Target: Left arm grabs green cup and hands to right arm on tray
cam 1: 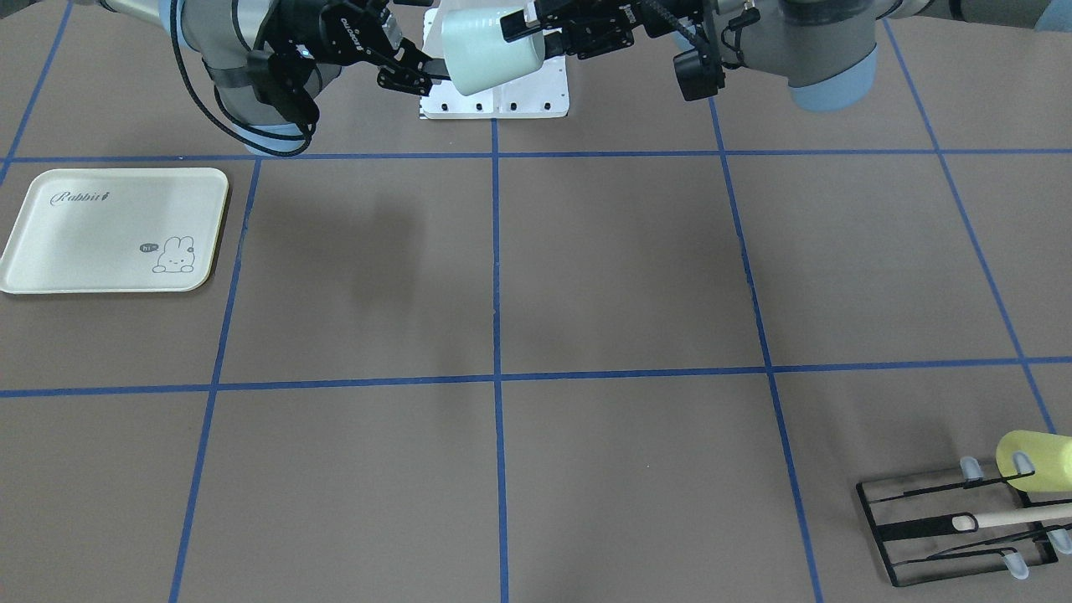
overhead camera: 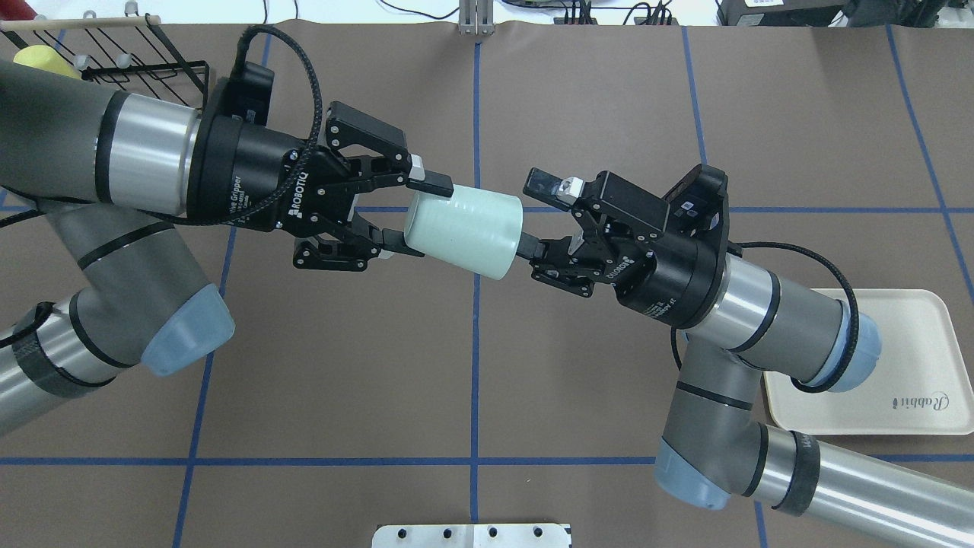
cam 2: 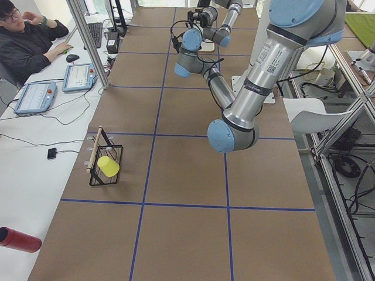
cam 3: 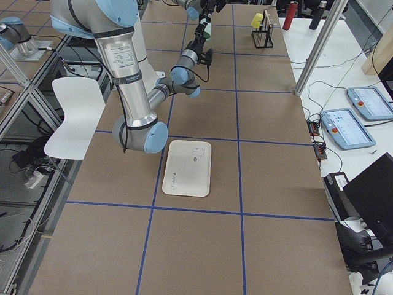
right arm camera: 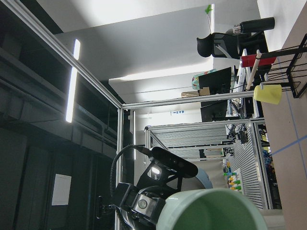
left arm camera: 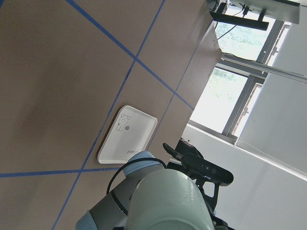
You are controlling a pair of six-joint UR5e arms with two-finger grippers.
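The green cup [overhead camera: 464,232] lies on its side in mid-air between the two grippers, above the table's middle. My left gripper [overhead camera: 417,213] is shut on its base end, one finger above and one below. My right gripper [overhead camera: 537,217] is open at the cup's mouth; its lower finger touches the rim and its upper finger stands clear. In the front view the cup [cam 1: 490,50] sits between the left gripper [cam 1: 532,38] and the right gripper [cam 1: 429,67]. The cup fills the bottom of the left wrist view [left arm camera: 168,201] and the right wrist view [right arm camera: 216,211]. The tray [overhead camera: 875,396] lies empty under the right arm.
A black wire rack [cam 1: 946,519] with a yellow cup [cam 1: 1034,461] and a wooden stick stands at the far left corner. A white mounting plate [cam 1: 502,100] sits at the robot's edge. The tray [cam 1: 109,226] lies flat on the brown table with blue grid lines.
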